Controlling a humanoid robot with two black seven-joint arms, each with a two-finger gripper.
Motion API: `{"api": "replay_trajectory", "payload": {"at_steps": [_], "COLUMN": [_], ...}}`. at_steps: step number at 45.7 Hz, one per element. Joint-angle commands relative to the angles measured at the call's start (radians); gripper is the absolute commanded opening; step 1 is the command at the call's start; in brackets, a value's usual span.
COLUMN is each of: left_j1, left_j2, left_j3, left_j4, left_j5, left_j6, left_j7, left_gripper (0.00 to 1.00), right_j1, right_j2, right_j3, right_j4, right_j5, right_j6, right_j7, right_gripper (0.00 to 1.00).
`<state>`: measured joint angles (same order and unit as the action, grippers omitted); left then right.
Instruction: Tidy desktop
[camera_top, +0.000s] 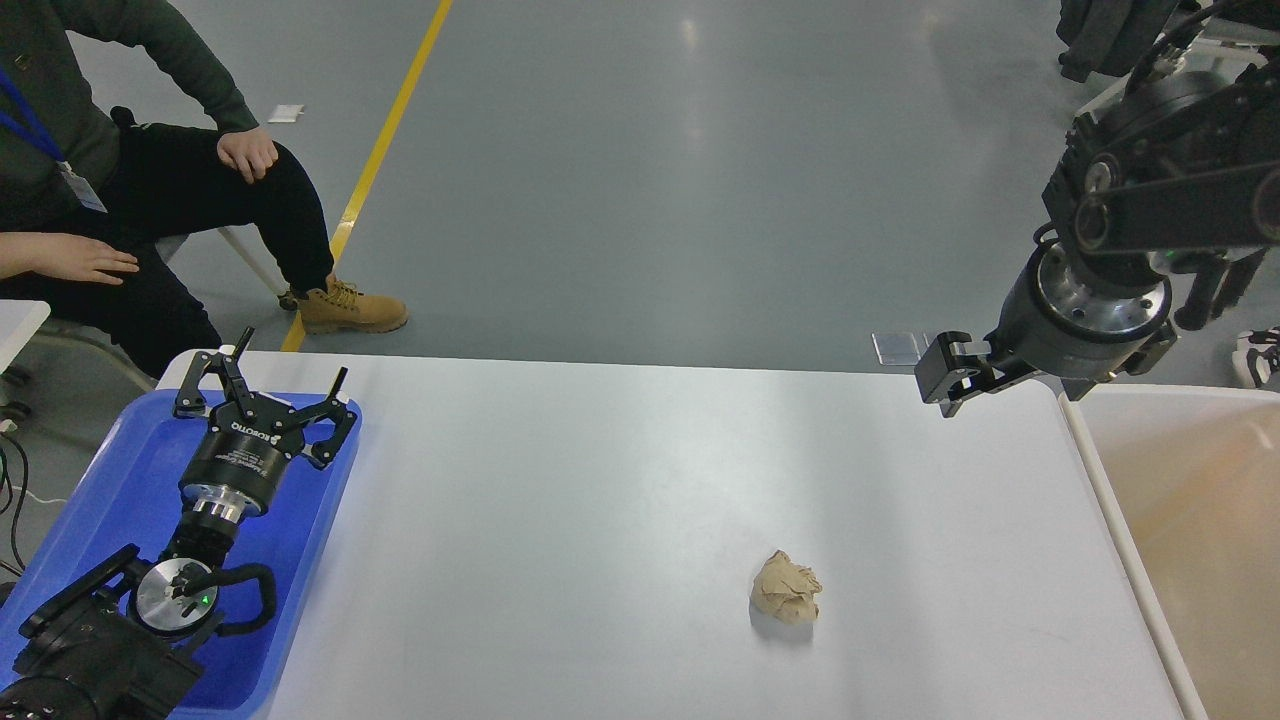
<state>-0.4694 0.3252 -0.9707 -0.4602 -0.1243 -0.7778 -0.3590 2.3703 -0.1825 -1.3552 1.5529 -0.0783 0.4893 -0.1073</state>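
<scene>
The white desktop (620, 500) fills the lower middle of the head view. A crumpled tan paper ball (786, 590) lies on it, right of centre and toward the front. My left gripper (292, 358) hovers over the blue tray at the left, fingers spread open and holding nothing. My right gripper (948, 376) hangs above the desktop's far right corner, well behind the paper ball. It is dark and seen side-on, so its fingers cannot be told apart.
A blue plastic tray (110, 470) sits on the desktop's left end under my left arm. A cream-white bin (1190, 520) stands against the right edge. A seated person (150, 200) is beyond the far left corner, boot near the yellow floor line.
</scene>
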Motion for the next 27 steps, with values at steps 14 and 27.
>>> {"api": "replay_trajectory", "payload": {"at_steps": [14, 27], "left_j1": [0.000, 0.000], "left_j2": [0.003, 0.003], "left_j3": [0.013, 0.015], "left_j4": [0.000, 0.000], "left_j5": [0.000, 0.000], "left_j6": [-0.001, 0.000], "left_j7": [-0.003, -0.003], "left_gripper": [0.99, 0.99], "right_j1": [-0.028, -0.080], "right_j2": [-0.002, 0.005], "right_j3": [0.010, 0.039], "right_j4": [-0.031, -0.063], "right_j5": [-0.003, -0.003], "right_j6": [0.009, 0.005], "right_j7": [0.001, 0.000], "right_gripper": [1.00, 1.00]}}
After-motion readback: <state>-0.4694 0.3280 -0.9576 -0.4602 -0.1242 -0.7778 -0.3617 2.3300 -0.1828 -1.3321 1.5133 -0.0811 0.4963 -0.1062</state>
